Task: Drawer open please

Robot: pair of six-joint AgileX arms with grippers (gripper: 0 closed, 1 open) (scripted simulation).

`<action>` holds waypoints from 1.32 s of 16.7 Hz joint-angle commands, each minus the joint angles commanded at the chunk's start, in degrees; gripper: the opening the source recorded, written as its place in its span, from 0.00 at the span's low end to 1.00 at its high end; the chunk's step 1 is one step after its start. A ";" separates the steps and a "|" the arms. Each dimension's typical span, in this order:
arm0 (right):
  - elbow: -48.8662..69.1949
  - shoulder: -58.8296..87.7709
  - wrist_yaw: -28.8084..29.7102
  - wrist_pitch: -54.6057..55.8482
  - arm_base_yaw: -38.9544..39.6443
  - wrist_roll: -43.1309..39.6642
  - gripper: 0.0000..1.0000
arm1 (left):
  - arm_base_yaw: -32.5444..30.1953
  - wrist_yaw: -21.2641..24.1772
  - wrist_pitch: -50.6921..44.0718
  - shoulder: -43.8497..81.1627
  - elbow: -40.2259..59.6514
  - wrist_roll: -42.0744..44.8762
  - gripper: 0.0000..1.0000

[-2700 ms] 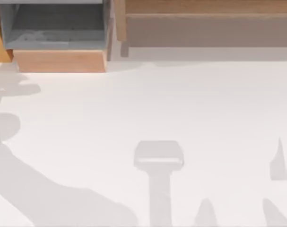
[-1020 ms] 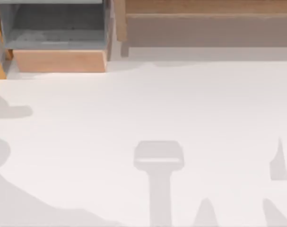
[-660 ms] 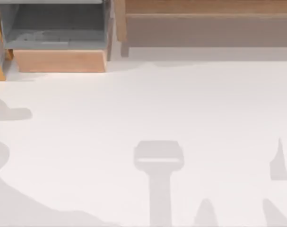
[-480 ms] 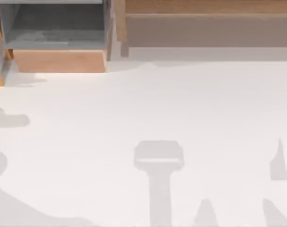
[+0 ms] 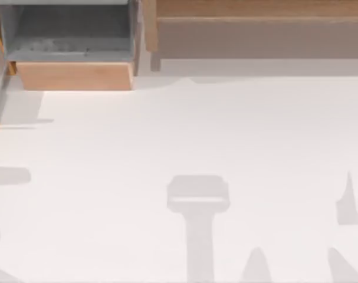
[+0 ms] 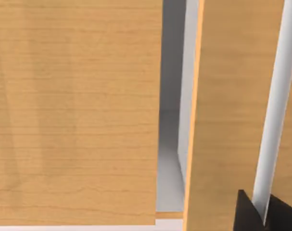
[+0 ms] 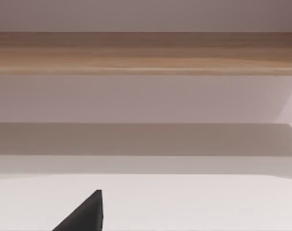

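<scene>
Where the top view reaches its upper left corner, the drawer (image 5: 72, 56) stands pulled out, orange-wood front panel (image 5: 74, 76) facing the white table (image 5: 196, 135), beside an open grey compartment with a light-brown base. Just beside it, along the upper right, runs the long wooden shelf (image 5: 255, 29). Nothing lies on the table before the drawer. Dark tips of the left gripper (image 6: 261, 216) show against wooden panels; whether the claw is open, I cannot tell.

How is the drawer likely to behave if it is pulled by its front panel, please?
The drawer looks like a stiff box with a flat wooden front, so it should probably slide straight rather than flex. The plain panel shows no handle, so a grip may slip. It already sits partly out.
</scene>
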 joint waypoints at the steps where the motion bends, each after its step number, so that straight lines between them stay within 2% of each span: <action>1: 0.00 0.00 0.00 0.00 0.00 0.00 1.00 | 0.00 0.00 0.00 0.00 0.00 0.00 0.00; 4: 0.00 0.00 0.00 0.00 0.00 0.00 1.00 | 0.53 0.34 0.47 -0.19 -0.65 0.02 0.00; 11: 0.00 0.00 0.00 0.00 0.00 0.00 1.00 | 6.92 6.86 6.70 -4.47 -11.68 0.46 0.00; 15: 0.00 0.00 0.00 0.00 0.00 0.00 1.00 | 7.14 7.09 6.92 -4.62 -11.99 0.47 0.00; 22: 0.00 0.00 0.00 0.00 0.00 0.00 1.00 | 7.14 7.09 6.92 -4.62 -11.99 0.47 0.53</action>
